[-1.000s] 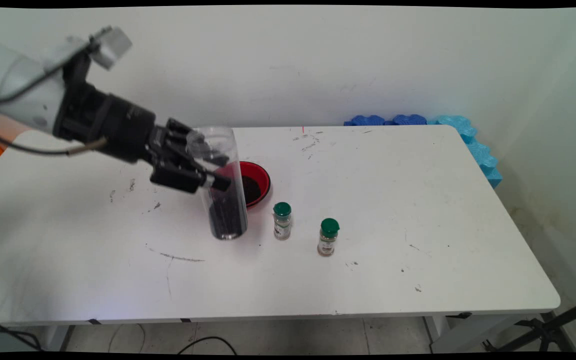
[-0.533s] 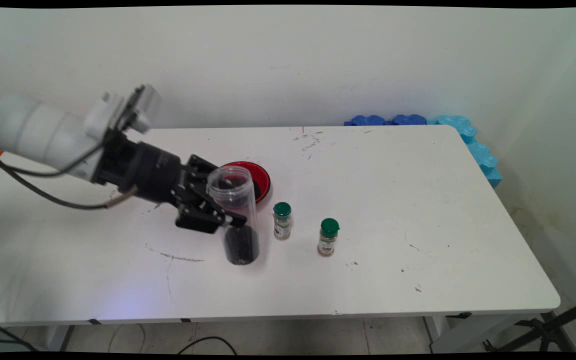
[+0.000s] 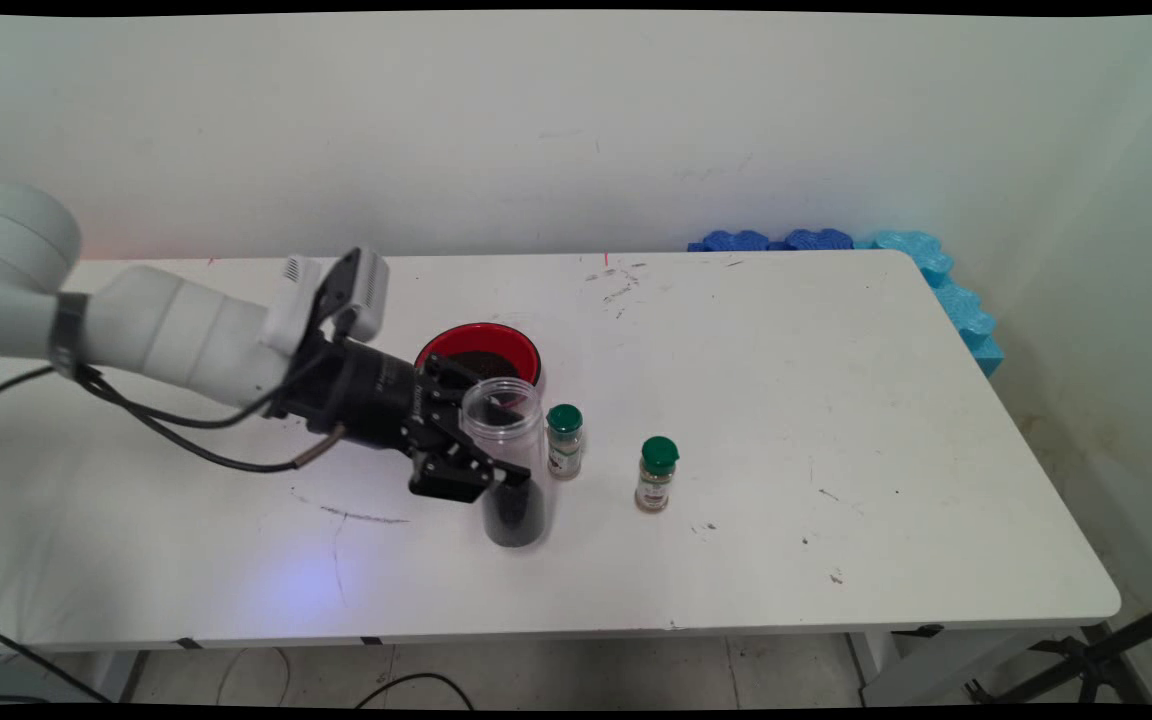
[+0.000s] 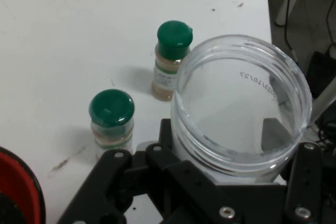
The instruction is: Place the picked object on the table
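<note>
Clear plastic, tall and open-topped, the jar (image 3: 511, 462) in the main view stands upright near the middle of the white desk (image 3: 836, 420), with a dark granular fill settled in its lower part. The black gripper (image 3: 481, 455) comes in from nine o'clock and is clamped on the jar's upper half, one finger on each side. A red bowl (image 3: 479, 352) holding dark matter sits just behind the jar at eleven o'clock. Two small spice bottles with green caps stand to its three o'clock: the nearer bottle (image 3: 564, 441) just beside the jar, the farther bottle (image 3: 656, 473) a little apart. Blue foam (image 3: 936, 275) lines the desk's far right corner. In the hand view, the jar's (image 4: 239, 103) wide threaded mouth fills the centre, held between the gripper's (image 4: 231, 182) fingers, with both bottles (image 4: 111, 121) (image 4: 171, 59) at ten o'clock and the bowl's rim (image 4: 23, 192) at eight o'clock. The jar looks light, stiff and smooth-walled, so likely slippery, with its weight low; a hold around the wall below the threads seems soundest.
</note>
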You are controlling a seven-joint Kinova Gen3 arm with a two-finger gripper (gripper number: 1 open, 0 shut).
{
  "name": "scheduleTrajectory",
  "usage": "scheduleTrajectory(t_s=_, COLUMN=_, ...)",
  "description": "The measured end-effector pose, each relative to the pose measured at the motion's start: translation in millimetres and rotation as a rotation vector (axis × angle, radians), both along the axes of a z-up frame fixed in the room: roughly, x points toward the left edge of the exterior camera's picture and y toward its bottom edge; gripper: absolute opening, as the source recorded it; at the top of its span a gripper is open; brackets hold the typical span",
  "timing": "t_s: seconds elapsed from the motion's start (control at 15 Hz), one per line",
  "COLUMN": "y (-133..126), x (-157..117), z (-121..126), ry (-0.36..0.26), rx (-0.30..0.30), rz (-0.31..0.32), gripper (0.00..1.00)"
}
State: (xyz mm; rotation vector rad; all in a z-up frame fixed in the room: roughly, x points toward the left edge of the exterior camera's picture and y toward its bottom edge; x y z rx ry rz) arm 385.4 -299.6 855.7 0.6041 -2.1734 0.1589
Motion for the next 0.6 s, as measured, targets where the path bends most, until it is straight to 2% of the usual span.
scheduleTrajectory(t_s=0.6, y=-7, x=-10, z=-32, ry=-0.012, rx=-0.007, rz=0.012, gripper=0.00)
